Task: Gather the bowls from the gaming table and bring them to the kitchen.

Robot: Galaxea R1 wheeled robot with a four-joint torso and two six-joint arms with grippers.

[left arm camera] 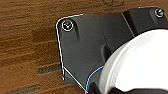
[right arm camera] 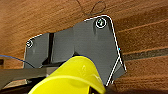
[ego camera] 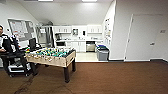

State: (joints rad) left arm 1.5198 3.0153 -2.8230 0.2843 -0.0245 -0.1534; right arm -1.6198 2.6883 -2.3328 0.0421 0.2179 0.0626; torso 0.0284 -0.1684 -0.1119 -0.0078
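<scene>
You face the kitchen (ego camera: pixel 79 40) straight ahead, beyond the foosball table (ego camera: pixel 51 57) — carpet lies between. A white bowl (left arm camera: pixel 140 65) sits at your left tool, a yellow bowl (right arm camera: pixel 75 77) at your right — whether either tool pinches, I cannot tell.

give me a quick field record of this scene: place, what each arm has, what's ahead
place: room with brown carpet
ahead: kitchen with white cabinets at the far end
left side: table-football table; person beside it
by kitchen entrance: grey bins
right wall: white door
left wrist view: white bowl close up
right wrist view: yellow bowl close up
fingers: cannot tell
</scene>
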